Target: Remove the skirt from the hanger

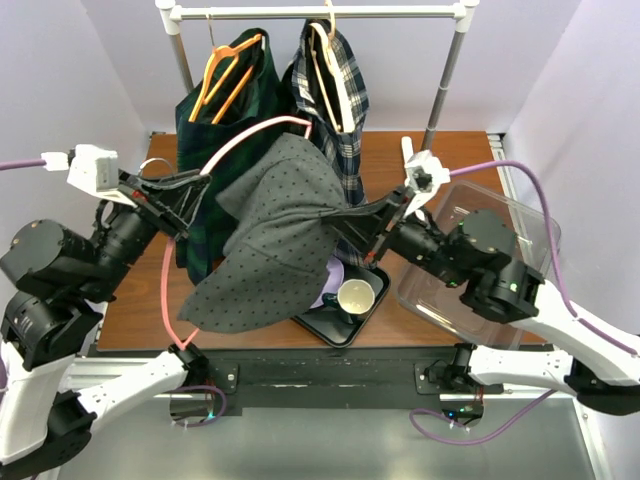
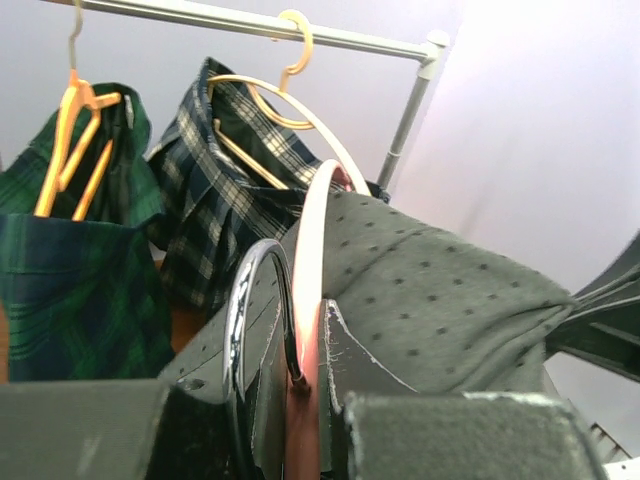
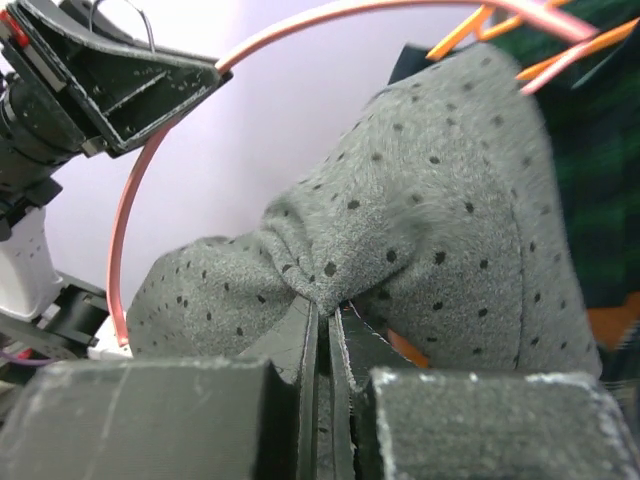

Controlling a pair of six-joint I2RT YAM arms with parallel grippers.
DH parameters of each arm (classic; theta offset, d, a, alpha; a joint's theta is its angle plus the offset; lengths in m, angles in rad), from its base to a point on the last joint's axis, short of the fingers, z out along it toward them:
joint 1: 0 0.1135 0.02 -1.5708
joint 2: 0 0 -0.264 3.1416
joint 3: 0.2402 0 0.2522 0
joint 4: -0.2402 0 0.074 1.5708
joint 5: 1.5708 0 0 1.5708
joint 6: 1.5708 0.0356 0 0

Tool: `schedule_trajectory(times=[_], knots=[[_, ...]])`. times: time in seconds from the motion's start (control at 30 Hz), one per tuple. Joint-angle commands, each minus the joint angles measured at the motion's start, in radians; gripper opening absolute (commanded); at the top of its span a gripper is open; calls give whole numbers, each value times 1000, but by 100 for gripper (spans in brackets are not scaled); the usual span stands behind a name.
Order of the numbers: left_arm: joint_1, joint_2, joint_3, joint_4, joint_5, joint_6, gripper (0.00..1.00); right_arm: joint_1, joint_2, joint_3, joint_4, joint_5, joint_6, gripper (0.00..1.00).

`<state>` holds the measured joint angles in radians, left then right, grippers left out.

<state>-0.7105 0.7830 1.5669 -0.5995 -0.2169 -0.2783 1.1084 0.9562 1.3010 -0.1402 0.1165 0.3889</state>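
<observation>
Pinched shut, the right gripper has a fold of the grey dotted skirt bunched between its fingers, and the cloth puckers right at the tips. That skirt hangs in mid-air at the centre of the top view, draped over the pink hanger, whose rod arcs out of the fabric toward 11 o'clock and loops down toward 7 o'clock. At 9 o'clock of the skirt the left gripper is closed narrowly on the hanger beside its metal hook, with the pink rod running between its fingers. Below the hem, at 5 o'clock, a cup sits on a black tray. A clear bin lies at 3 o'clock, and plaid garments hang from the rail at 12 o'clock. The skirt looks soft, light and felt-like, so it will likely sag and stretch a little but slide off as one piece. A deep pinch in a gathered fold seems the surest hold, with the stiff, smooth hanger braced against the pull.
</observation>
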Motion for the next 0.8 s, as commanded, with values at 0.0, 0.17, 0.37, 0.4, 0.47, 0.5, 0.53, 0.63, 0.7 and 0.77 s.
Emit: schedule_trajectory(times=[0.0,0.17,0.37,0.4,0.47,0.5,0.53,0.63,0.7,0.77], knots=[[14,-18,28,-91,-154,119,0,-10,-99,127,108,159,-93,0],[14,-22,25,-115,-171,119,0,-10,-93,237,137,207,-125,0],[13,-39,21,-137,-170,119,0,-9,-80,299,284,218,-202,0],[14,-44,19,-143,-170,117,0,-9,-74,308,307,236,-222,0],[13,-47,19,-146,-164,114,0,-9,-36,377,337,294,-313,0],[14,-50,21,-148,-161,114,0,-9,-16,406,337,316,-358,0],[13,-51,24,-151,-151,113,0,-9,33,435,338,365,-454,0],[14,-54,35,-157,-141,114,0,-9,104,544,334,454,-657,0],[14,-57,41,-161,-136,114,0,-10,156,586,355,563,-772,0],[13,-62,41,-160,-125,113,0,-9,176,568,442,671,-960,0]])
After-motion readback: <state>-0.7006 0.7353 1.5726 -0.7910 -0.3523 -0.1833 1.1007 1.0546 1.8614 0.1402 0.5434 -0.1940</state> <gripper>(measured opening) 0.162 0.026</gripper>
